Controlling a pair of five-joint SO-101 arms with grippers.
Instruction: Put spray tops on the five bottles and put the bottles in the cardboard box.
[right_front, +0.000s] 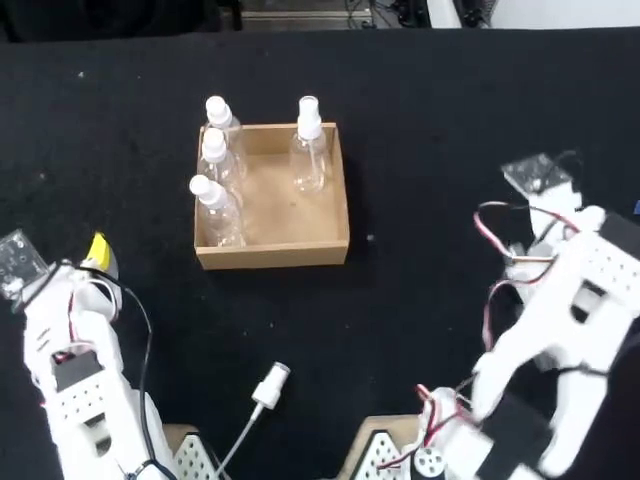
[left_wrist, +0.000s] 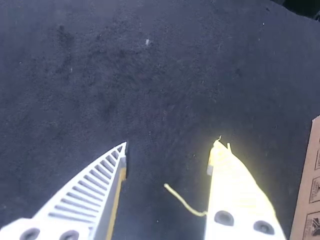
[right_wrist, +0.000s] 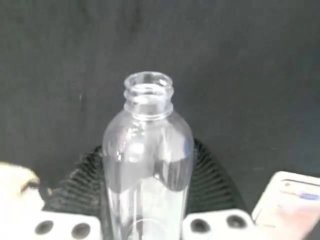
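**Fifth bottle uncapped in the right claw**

The cardboard box (right_front: 272, 190) sits toward 12 o'clock on the black desk (right_front: 450, 120). It holds four capped bottles (right_front: 217, 208): three along its 9 o'clock wall and one near its 1 o'clock corner. A loose spray top (right_front: 270, 385) lies on the desk at the box's 6 o'clock. The right claw (right_wrist: 147, 167) grips an open-necked bottle (right_wrist: 147, 125). The left claw (left_wrist: 170, 145) is spread wide over bare desk.

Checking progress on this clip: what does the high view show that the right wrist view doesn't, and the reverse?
High view: the cardboard box holding four capped bottles, and a loose spray top on the table. Right wrist view: an uncapped bottle held in the right tool. Both: the black table.
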